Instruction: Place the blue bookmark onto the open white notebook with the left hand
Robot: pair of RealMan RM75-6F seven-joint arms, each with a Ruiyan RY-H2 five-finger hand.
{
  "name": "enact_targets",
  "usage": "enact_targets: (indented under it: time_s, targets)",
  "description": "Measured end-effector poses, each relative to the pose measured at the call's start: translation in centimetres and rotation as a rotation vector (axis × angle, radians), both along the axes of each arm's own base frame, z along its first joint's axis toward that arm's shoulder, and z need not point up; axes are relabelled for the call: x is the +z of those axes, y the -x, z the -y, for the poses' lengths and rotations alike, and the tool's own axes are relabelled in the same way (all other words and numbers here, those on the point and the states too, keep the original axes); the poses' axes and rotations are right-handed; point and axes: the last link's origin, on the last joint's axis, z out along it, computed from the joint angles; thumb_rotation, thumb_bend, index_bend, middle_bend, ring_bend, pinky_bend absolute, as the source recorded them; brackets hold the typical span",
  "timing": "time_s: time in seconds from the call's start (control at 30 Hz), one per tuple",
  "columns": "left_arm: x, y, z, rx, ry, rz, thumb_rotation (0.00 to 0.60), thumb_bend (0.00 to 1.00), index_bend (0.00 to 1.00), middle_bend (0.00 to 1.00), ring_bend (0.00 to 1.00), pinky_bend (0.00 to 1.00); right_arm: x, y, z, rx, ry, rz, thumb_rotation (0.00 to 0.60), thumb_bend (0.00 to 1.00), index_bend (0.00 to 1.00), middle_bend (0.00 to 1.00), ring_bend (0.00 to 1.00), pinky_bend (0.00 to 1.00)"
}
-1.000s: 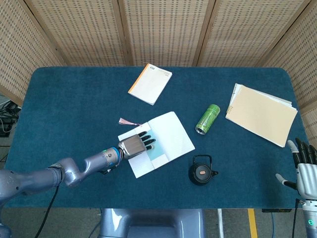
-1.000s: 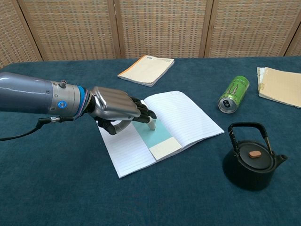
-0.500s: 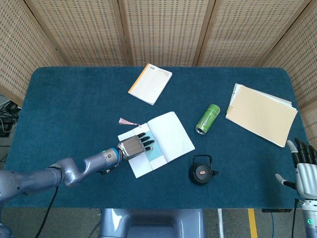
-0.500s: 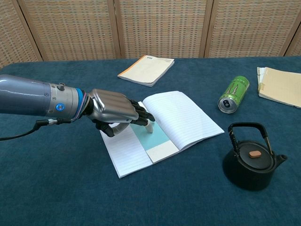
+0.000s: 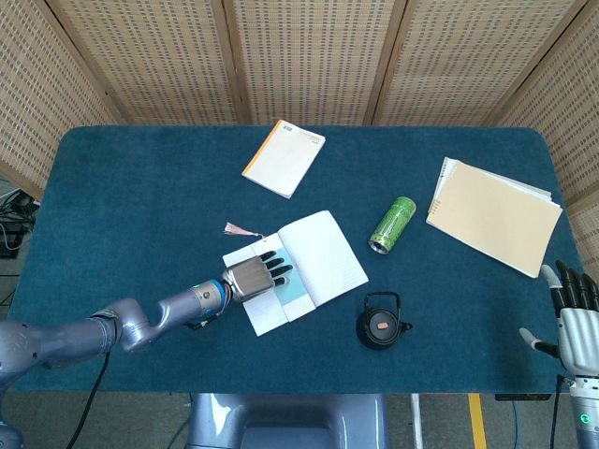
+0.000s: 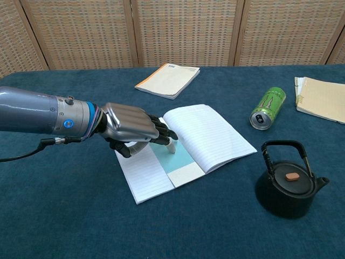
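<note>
The open white notebook (image 5: 323, 253) (image 6: 210, 132) lies mid-table on the blue cloth. The pale blue bookmark (image 5: 296, 294) (image 6: 181, 161) lies flat along its centre fold, its near end cream-coloured. My left hand (image 5: 255, 278) (image 6: 135, 127) reaches in from the left over the notebook's left page. Its fingertips cover the bookmark's far end and seem to press down on it, with the thumb off to the left. A pink tassel (image 5: 241, 229) lies on the cloth by the notebook's far left corner. At the lower right edge of the head view my right hand (image 5: 573, 318) hangs off the table, fingers spread and empty.
A closed notebook with an orange spine (image 5: 284, 157) (image 6: 168, 80) lies at the back. A green can (image 5: 392, 224) (image 6: 268, 108) lies on its side right of the open notebook. A black kettle (image 5: 381, 321) (image 6: 287, 181) stands front right. A tan spiral pad (image 5: 494, 215) (image 6: 322, 99) is far right.
A second ago my left hand drew back slightly to the left and the bookmark slid with it toward the fold. Nothing has moved in the last half second.
</note>
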Motion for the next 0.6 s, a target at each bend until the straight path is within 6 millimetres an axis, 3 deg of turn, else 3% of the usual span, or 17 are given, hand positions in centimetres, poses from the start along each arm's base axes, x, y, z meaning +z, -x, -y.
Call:
enact_targets:
  time_s: [0.6]
  targets:
    - [1.3, -0.9, -0.4, -0.012, -0.041, 0.089, 0.600, 0.99, 0.13, 0.00, 0.00, 0.05, 0.1, 0.0, 0.0, 0.006, 0.007, -0.003, 0.600, 0.10, 0.04, 0.00, 0.00, 0.00]
